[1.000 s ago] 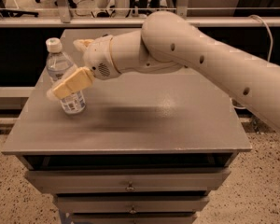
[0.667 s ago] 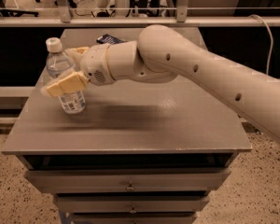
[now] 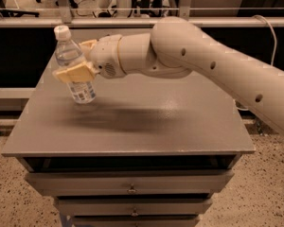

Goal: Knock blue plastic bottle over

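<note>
The blue plastic bottle [image 3: 83, 90], clear with a white cap and a white-and-blue label, is held just above the left of the grey cabinet top [image 3: 146, 126]. It leans with its cap to the left. My gripper [image 3: 80, 58] is partly closed and straddles the bottle's middle. One tan finger [image 3: 73, 73] crosses in front of the bottle and the other [image 3: 88, 44] is behind it. The front finger hides part of the bottle's body.
The cabinet has drawers [image 3: 130, 183] below its front edge. The cabinet's left edge is close to the bottle. A dark ledge and a rail [image 3: 132, 22] run behind the cabinet. My arm [image 3: 217, 70] spans the right half of the top.
The gripper has closed in around the bottle. The bottle has shifted a little toward the back and leans about as much as before.
</note>
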Controlling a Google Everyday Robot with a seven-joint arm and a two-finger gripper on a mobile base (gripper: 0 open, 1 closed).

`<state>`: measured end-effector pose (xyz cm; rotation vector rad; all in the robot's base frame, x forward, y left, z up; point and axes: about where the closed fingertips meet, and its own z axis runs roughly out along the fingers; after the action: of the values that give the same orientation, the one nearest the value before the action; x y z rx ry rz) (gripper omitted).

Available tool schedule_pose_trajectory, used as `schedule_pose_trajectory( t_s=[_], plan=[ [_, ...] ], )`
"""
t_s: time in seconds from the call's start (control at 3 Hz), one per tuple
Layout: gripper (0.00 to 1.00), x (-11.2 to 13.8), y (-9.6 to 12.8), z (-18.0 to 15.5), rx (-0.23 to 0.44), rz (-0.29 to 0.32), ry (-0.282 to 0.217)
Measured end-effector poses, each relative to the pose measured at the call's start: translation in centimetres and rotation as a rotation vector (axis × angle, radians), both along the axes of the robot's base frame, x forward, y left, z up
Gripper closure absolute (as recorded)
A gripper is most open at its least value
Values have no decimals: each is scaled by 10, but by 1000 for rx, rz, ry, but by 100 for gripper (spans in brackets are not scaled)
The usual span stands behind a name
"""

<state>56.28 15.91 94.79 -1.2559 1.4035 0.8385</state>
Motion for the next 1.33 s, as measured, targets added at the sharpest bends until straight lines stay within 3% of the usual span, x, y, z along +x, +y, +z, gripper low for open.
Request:
schedule_pose_trajectory(
  t_s=[0.33, 0.67, 1.0, 1.33],
  plan=[
    [98, -2, -16, 52, -148, -11, -99],
    [100, 3, -32, 53, -357, -14, -70],
    [100, 20, -56, 11, -584, -42, 33],
    [97, 31, -85, -46, -838, -99, 183]
  ],
)
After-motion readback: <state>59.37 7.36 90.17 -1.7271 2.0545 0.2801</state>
